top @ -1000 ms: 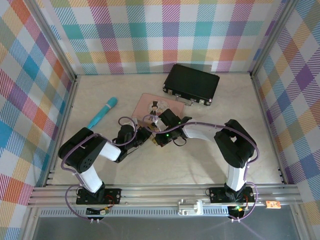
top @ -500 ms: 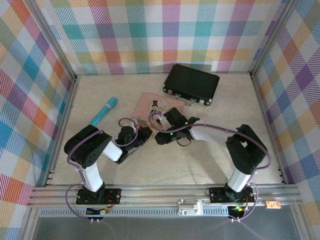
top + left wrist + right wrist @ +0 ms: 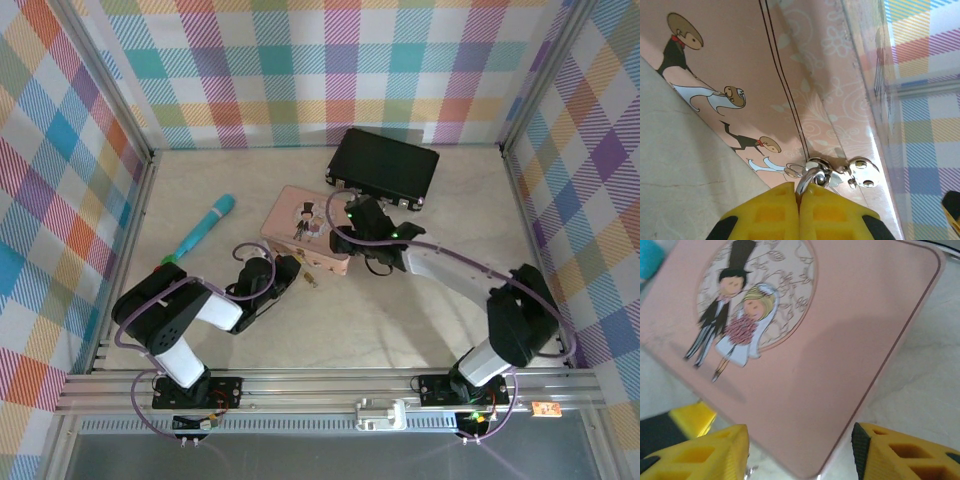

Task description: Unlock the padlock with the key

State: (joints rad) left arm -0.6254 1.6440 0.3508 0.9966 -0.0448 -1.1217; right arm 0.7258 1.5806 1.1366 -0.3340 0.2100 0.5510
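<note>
Presently, item 1: padlock (image 3: 805, 181), its silver shackle threaded through the clasp (image 3: 862, 167) on the pink tin's (image 3: 730, 65) front wall and pinched in the clenched left gripper (image 3: 799, 200), brass body hidden; right gripper (image 3: 799, 440) released, jaws apart and empty above the lid. Item 2: key, too small in the top view to place, perhaps near the tin; best practice is for the left to hold the lock steady, keyhole exposed, while the right takes the key by its head. Markings: 1 cartoon bride-and-groom picture on the lid, no legible writing.

A robot lab cell: plaid cloth walls (image 3: 330, 60), aluminium frame (image 3: 330, 385), marble-look tabletop (image 3: 400, 320).
</note>
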